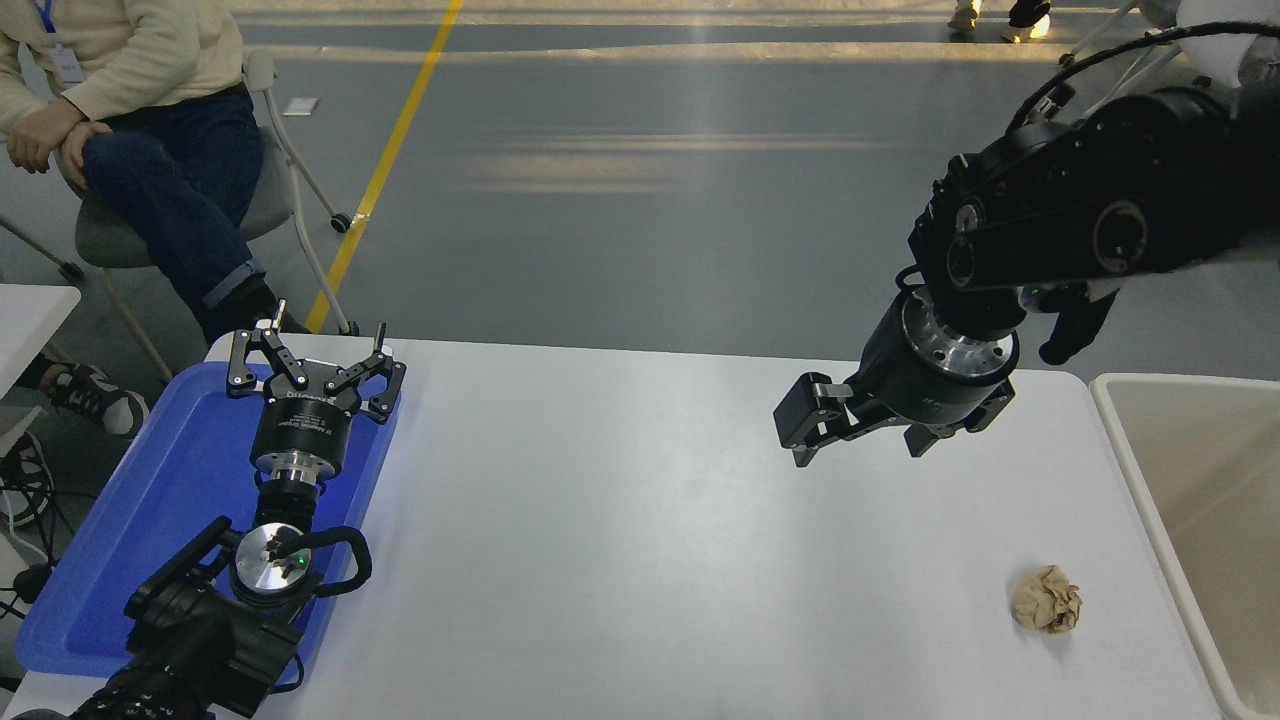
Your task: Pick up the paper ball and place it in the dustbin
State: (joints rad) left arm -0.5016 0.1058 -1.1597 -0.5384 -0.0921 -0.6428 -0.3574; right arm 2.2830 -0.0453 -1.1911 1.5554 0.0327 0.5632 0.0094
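The paper ball (1047,599) lay on the white table (640,520) near its right end, close beside the dustbin (1130,440) but apart from its rim, with the right gripper (850,440) hanging well above and behind it, holding nothing; its fingers stood apart. The left gripper (312,352) was parked over the blue tray (130,520) at the lower left, fingers spread wide and empty, its white body lettering too small to read. A person (140,110) sat on a chair beyond the table's far left corner

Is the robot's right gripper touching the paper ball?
Apart. The head view shows the right gripper up over the table, with bare white tabletop between it and the paper ball lying nearer the camera.
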